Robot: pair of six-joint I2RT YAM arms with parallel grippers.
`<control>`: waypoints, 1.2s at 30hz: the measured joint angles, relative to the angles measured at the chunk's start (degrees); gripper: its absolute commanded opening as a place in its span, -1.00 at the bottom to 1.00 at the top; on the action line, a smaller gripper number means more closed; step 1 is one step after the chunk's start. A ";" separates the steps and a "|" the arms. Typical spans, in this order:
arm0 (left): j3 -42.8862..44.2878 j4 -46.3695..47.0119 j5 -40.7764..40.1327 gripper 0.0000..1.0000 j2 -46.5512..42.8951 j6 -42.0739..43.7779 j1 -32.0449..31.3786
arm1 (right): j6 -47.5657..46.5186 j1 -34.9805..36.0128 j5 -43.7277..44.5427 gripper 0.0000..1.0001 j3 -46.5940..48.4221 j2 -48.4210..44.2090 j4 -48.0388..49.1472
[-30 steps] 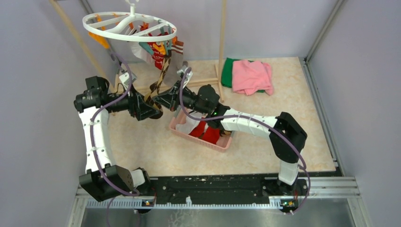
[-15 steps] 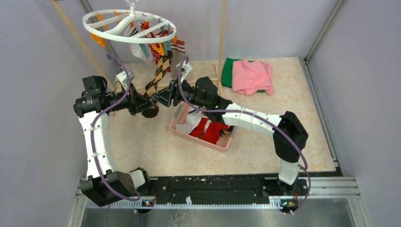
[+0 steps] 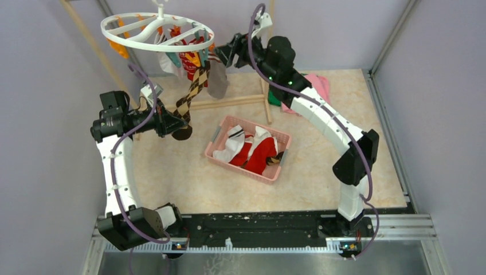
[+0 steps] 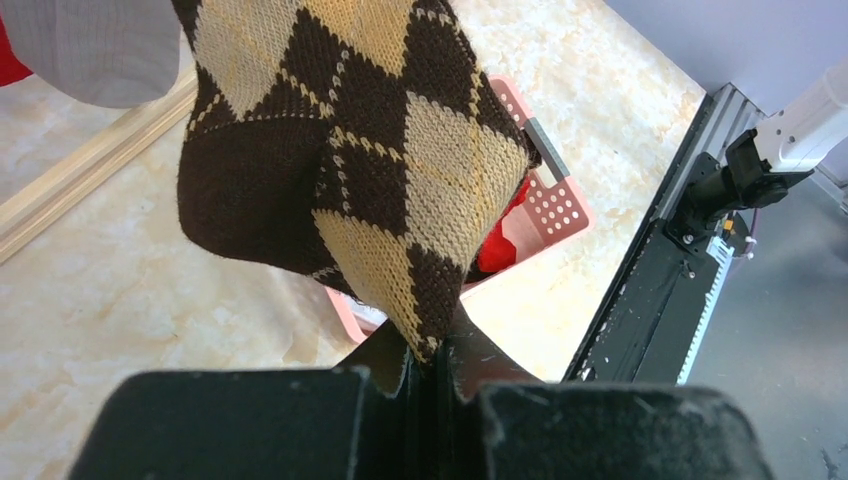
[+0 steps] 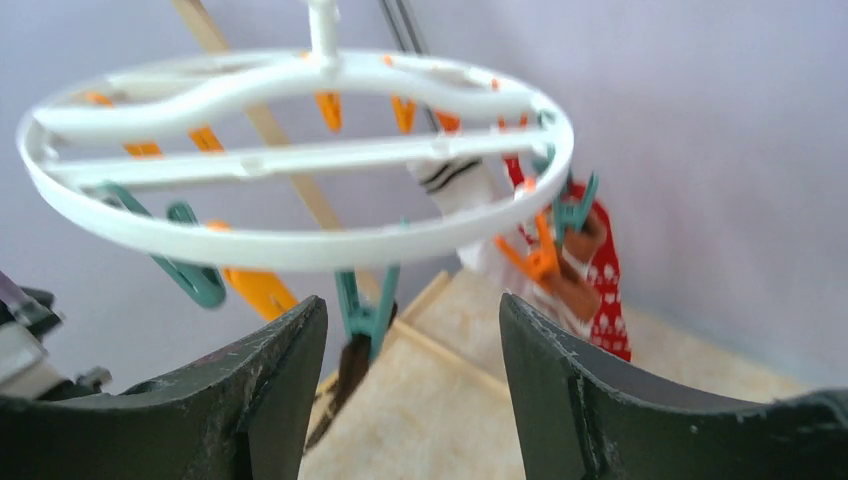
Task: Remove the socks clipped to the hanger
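The white oval hanger (image 3: 156, 31) hangs at the top left with orange and teal clips and several socks. A brown argyle sock (image 3: 193, 89) stretches down from a teal clip (image 5: 365, 310) to my left gripper (image 3: 181, 128), which is shut on its toe end (image 4: 400, 200). A grey sock (image 3: 218, 80) and a red patterned sock (image 3: 189, 60) hang beside it. My right gripper (image 3: 222, 55) is raised at the hanger's right side, open, nothing between its fingers (image 5: 270, 390). In the right wrist view the hanger rim (image 5: 300, 245) lies just ahead, with the red sock (image 5: 605, 290) further right.
A pink basket (image 3: 213, 153) on the table holds red and white socks. Folded pink and green cloths (image 3: 319, 86) lie at the back right, partly behind the right arm. A wooden rack bar (image 3: 229, 101) runs along the floor under the hanger.
My left gripper closed on the argyle sock's toe. My right gripper rose to the right side of the hanger and is opening.
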 measured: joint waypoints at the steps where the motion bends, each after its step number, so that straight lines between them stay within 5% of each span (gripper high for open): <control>1: -0.04 0.17 -0.04 -1.00 0.00 -0.02 0.00 | -0.22 -0.68 -0.70 0.28 3.08 0.92 -0.33; 17: -1.33 2.27 -1.05 -1.00 1.16 -1.46 0.00 | -0.52 -1.44 -8.63 0.23 10.93 10.80 -4.46; 36: -4.74 5.64 -1.51 -1.00 1.75 -3.32 -0.22 | 0.28 0.46 -10.03 0.25 10.34 10.01 -2.12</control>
